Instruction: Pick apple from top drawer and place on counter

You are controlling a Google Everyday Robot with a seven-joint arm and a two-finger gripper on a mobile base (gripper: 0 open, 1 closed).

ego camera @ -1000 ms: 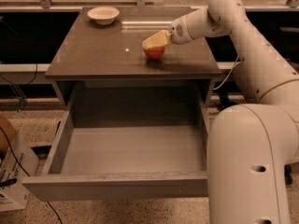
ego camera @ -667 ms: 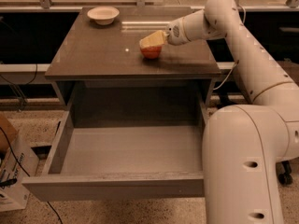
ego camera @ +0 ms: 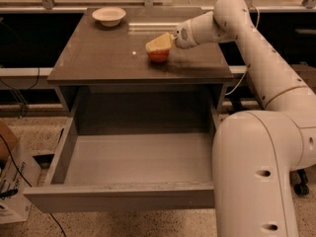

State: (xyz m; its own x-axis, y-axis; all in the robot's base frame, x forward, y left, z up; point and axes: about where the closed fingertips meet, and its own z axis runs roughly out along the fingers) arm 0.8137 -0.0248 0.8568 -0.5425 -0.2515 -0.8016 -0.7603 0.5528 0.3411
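While free of the fingers of the cream gripper [ego camera: 159, 46], small round red apple [ego camera: 158, 57] is rested on glossy grey-brown counter [ego camera: 98, 58], directly beneath it.

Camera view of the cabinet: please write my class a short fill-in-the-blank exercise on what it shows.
1. The wide grey-brown top drawer below the glossy grey-brown counter stands pulled ____.
2. The small round red apple is at the robot's pincer, on the counter, not in the ____.
3. The cream shallow bowl stands near the counter's far ____ corner, as the camera sees it.
Missing words: open; drawer; left.
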